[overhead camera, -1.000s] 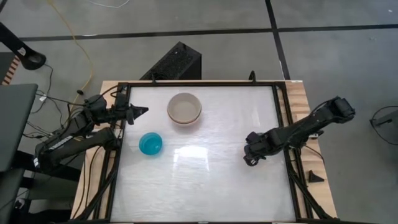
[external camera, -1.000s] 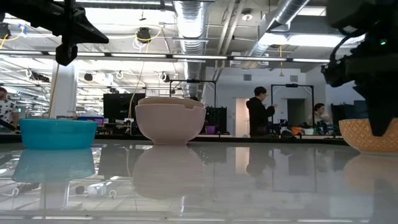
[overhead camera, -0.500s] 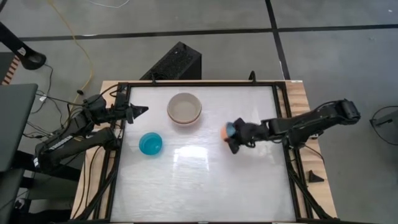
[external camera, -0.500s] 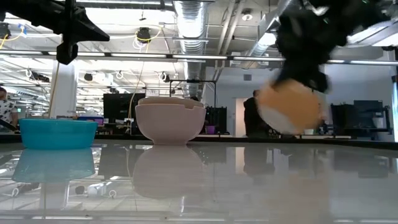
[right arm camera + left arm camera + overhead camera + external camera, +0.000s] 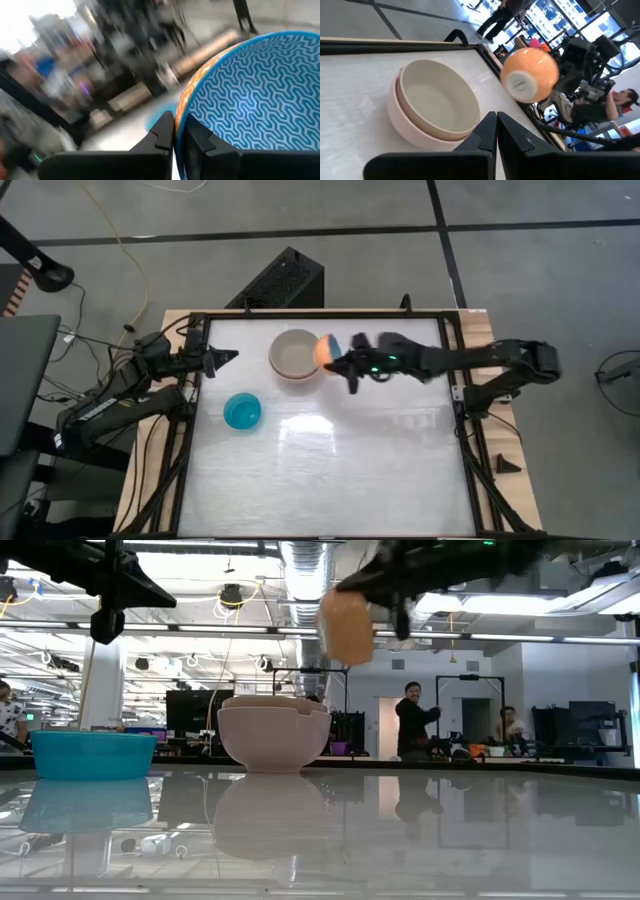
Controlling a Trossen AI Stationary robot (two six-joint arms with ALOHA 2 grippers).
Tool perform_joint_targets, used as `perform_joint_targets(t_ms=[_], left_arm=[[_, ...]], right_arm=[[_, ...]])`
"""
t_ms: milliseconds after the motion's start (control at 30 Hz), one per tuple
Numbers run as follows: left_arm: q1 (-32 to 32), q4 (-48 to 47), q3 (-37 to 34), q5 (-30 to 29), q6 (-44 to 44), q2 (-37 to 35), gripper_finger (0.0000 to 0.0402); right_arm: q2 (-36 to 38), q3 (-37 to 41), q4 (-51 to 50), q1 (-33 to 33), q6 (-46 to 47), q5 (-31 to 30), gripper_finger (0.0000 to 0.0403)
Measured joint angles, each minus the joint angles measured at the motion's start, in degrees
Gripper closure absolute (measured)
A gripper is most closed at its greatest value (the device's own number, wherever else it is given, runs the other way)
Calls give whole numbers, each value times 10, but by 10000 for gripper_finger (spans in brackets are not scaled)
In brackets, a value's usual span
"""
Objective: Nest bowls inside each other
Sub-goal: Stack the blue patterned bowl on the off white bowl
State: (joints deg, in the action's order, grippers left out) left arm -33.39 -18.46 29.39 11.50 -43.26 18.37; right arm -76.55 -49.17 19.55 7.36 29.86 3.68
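Observation:
A beige bowl nested in a pale pink bowl stands on its base at the far middle of the white table; the pair also shows in the low view. A bright blue bowl stands to its near left. My right gripper is shut on an orange bowl with a blue patterned inside, in the air just right of the nested pair. My left gripper waits shut above the table's left edge. My right gripper pinches the orange bowl's rim, one finger on the orange outside and one on the blue inside. The fingers reach in about level from the table's right. The bowl is lifted clear and tipped on its side, its foot toward the left.
Black frame rails run around the table. A black box sits behind the far edge, and a small black wedge lies on the right wooden border. People stand in the room beyond.
My right gripper has lifted the orange bowl off the table near the right edge and carried it up and toward the far left, to beside the nested bowls. It has tipped from pointing down to about level, so the bowl now hangs on its side.

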Motion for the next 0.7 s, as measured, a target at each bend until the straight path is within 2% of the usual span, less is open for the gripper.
perform_joint_targets(t_ms=[133,267,533,700], left_arm=[[0,0,0,1,-3,0,401],[0,0,0,1,-5,0,401],[0,0,0,1,-5,0,401],[0,0,0,2,-5,0,401]], right_arm=[[-93,-161,-212,3,-107,14,359],[-192,-330,-373,3,-209,16,359],[-394,-618,-630,12,-324,-1,359],[-492,-748,-730,21,-363,-39,360]])
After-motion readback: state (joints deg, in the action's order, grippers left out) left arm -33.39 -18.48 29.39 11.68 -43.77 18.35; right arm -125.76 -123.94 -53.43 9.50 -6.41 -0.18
